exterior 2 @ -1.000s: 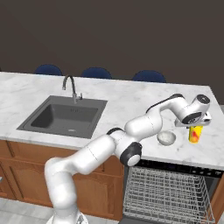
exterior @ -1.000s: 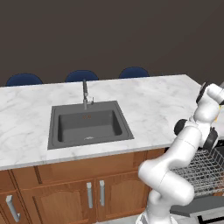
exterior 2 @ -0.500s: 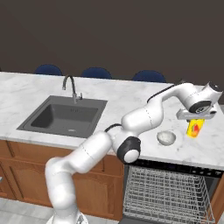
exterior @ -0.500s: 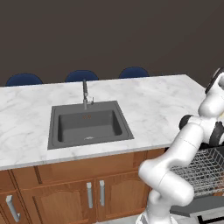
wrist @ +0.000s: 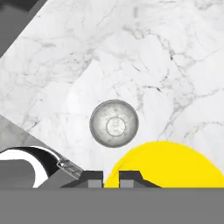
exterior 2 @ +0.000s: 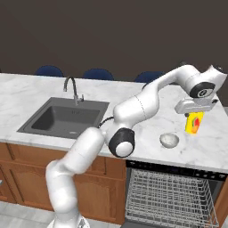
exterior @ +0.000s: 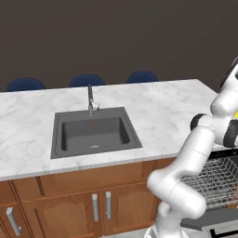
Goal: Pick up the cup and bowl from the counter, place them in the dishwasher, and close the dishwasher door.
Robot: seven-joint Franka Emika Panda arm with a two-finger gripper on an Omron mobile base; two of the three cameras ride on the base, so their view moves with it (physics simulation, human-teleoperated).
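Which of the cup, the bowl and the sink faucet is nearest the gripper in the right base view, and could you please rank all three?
1. The cup, held in the gripper above the counter.
2. The bowl, on the counter just below and beside it.
3. The faucet, far across at the sink.

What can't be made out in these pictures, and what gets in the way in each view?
- Cup: the left base view shows just a yellow sliver, behind the arm at the right edge; the hand view's bottom edge cuts it off.
- Pincer: only its tips show in the hand view, so the grip on the cup stays unclear.
- Dishwasher: its door is cut off by the bottom edge of the right base view.
- Bowl: contents too small to judge there.
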